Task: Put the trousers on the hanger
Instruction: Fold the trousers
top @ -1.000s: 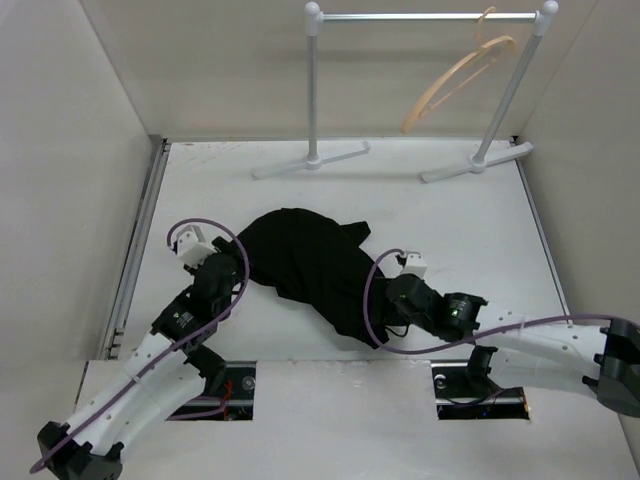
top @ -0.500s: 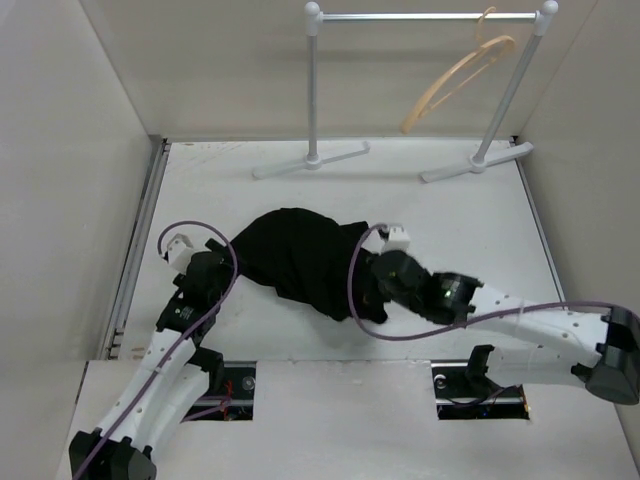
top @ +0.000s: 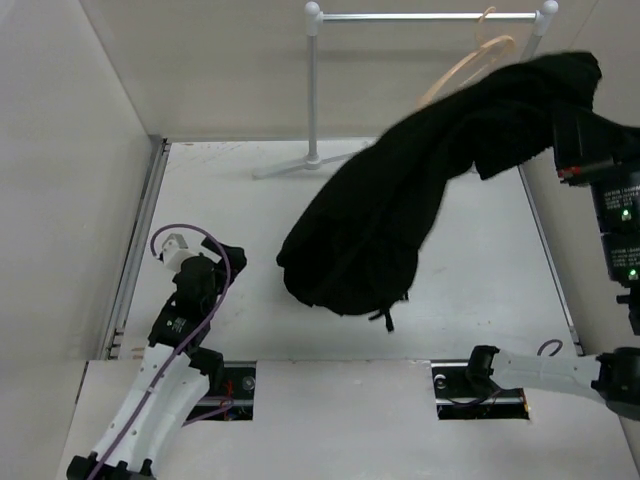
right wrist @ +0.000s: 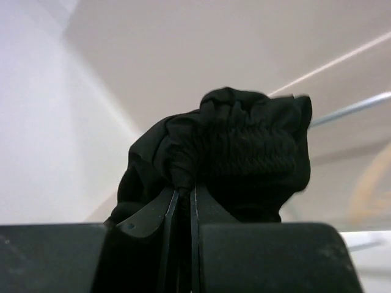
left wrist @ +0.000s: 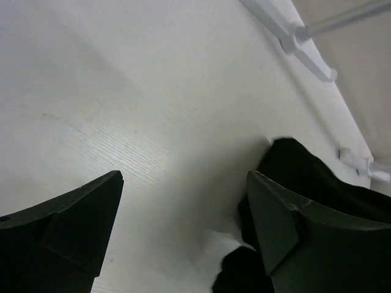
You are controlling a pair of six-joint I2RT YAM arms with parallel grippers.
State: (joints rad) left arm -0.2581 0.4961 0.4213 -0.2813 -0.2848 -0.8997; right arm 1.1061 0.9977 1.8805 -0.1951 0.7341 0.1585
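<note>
While right gripper (right wrist: pixel 182 198) pinches them, trousers (top: pixel 400 200) drape below, near hanger (top: pixel 462 68)

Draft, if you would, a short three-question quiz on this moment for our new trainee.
1. True or false: the trousers lie spread flat on the table.
2. Which jaws are shut on the bunched waistband of the trousers? A. left jaws B. right jaws C. neither
3. Fill in: the hanger hangs on the white metal ____ at the back.

Key
1. False: they are held up by one end and hang down in a long drape.
2. B; the left jaws stand open and empty, low over the table.
3. rail
</note>
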